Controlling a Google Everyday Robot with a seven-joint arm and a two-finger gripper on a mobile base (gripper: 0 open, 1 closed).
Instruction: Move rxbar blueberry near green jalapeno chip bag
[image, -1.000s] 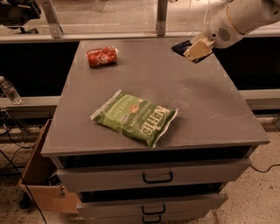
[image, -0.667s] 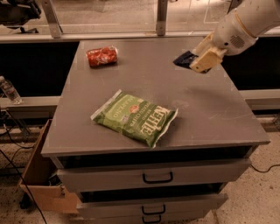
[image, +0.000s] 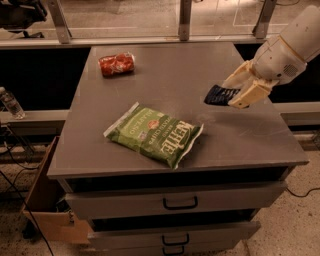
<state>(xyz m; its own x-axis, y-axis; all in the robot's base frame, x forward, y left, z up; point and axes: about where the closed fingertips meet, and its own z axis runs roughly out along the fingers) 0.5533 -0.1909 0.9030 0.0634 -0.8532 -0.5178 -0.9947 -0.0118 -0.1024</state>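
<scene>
Claw (image: 230, 95) gripping rxbar blueberry (image: 216, 95), aloft rt.
</scene>
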